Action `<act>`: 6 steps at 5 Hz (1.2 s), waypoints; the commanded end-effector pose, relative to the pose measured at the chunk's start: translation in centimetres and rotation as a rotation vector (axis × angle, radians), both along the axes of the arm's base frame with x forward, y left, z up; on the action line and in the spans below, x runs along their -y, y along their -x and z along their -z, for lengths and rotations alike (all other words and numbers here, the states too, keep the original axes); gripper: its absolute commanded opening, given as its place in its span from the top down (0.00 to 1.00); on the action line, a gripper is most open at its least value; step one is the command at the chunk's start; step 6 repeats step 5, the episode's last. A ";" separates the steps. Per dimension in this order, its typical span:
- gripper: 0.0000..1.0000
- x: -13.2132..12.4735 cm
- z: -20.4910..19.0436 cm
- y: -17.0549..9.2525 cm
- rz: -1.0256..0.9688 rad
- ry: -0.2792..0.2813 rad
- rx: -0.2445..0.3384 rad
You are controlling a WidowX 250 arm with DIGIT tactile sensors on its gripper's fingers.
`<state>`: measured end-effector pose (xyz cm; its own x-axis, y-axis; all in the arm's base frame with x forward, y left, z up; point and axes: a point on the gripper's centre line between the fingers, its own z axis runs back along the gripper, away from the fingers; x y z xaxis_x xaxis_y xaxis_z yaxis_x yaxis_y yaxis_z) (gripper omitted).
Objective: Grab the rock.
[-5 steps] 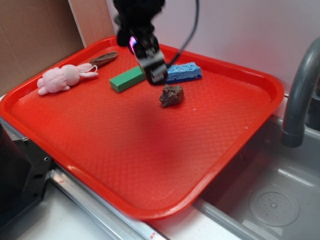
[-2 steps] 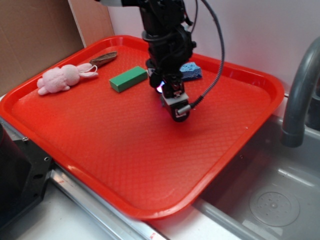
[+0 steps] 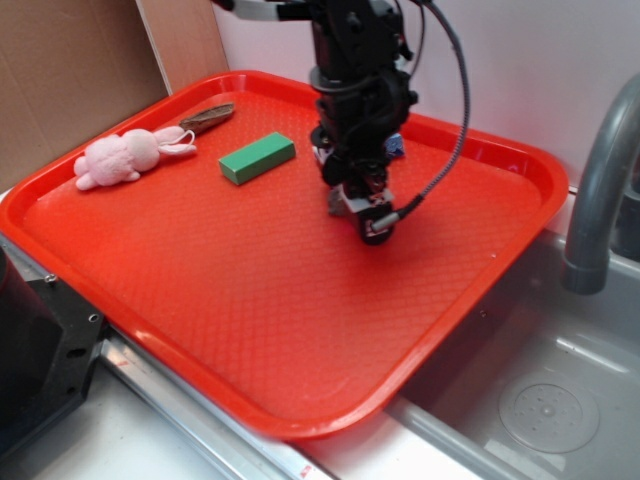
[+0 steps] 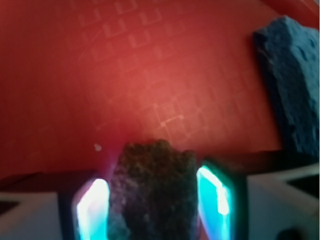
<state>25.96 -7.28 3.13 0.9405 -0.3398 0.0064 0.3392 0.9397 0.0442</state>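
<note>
Straddling: my gripper (image 4: 155,200) has the rock (image 4: 152,187) between its two lit pads (image 4: 92,210), one on each side.
Jaws: part open, only a little wider than the rock; the wrist view shows the pads right at its flanks, but I cannot tell whether they press it yet.
Rock: low on the red tray (image 3: 150,260), right of centre, hidden under my gripper (image 3: 372,228) in the exterior view.
Step in hand: the closing, I judge; the reach is done, the grip is not proven.
Next move: squeeze until both pads bear on the lumpy sides, then lift straight up.
Risk: rough, uneven faces may let it twist or slip out.
Just right: the blue sponge (image 4: 292,80), near but apart from my right pad.
Far left: a green block (image 3: 257,158), clear of me.
Further left: a pink plush bunny (image 3: 125,157) and a flat brown piece (image 3: 208,118) near the tray's far rim.
</note>
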 end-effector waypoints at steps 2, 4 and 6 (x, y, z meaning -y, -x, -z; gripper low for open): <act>1.00 -7.3 -15.7 7.7 -0.622 0.062 0.026; 1.00 -8.3 -23.9 10.2 -0.774 0.033 0.187; 1.00 -8.6 -24.0 9.2 -0.832 -0.003 0.241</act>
